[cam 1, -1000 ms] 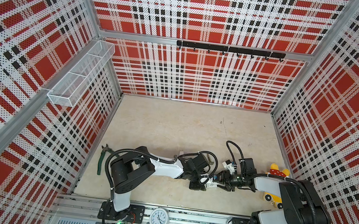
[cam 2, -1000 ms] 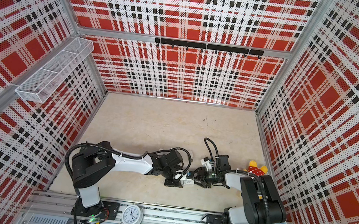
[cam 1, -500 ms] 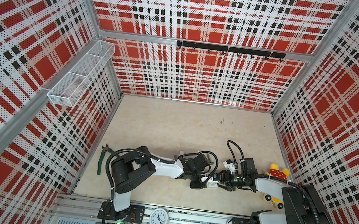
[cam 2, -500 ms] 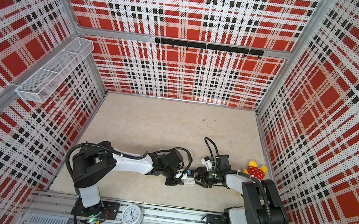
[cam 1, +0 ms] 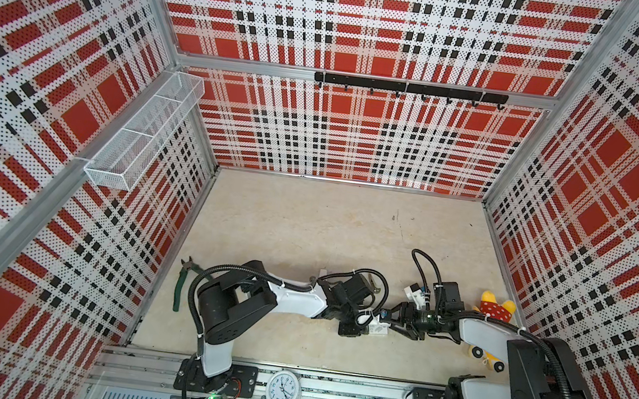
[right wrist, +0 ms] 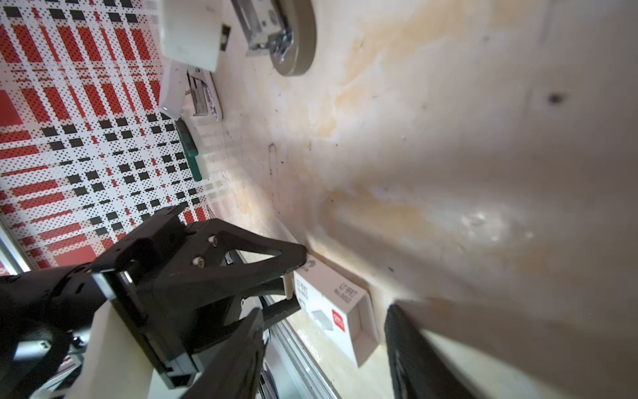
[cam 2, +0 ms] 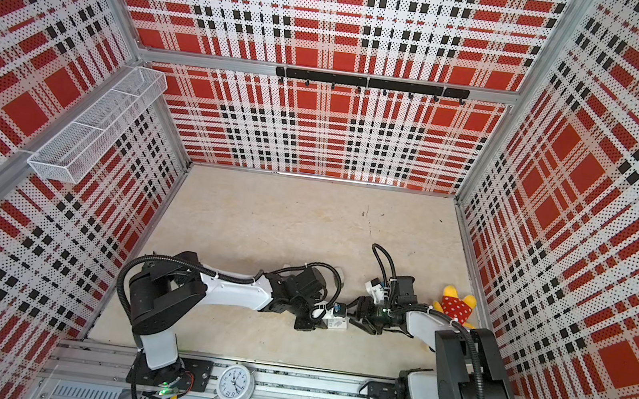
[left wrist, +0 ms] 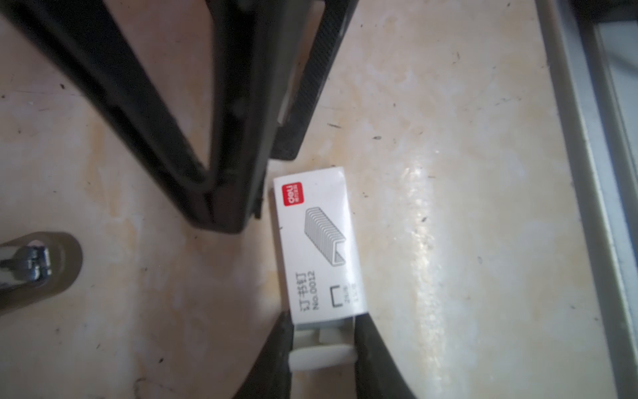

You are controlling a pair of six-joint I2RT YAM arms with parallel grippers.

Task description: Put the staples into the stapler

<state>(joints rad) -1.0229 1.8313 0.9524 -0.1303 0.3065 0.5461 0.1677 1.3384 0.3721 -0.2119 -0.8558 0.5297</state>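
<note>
Lower centre in both top views, your left gripper (left wrist: 322, 345) pinches the tray (left wrist: 331, 326) poking from the box sleeve (cam 1: 376, 330); right gripper (right wrist: 352, 276) is open just off its other end.

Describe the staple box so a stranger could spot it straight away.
Near the front of the beige table, between the left gripper and the right gripper, lies a small white staple box. Only it bears a red logo and a staple drawing.
</note>
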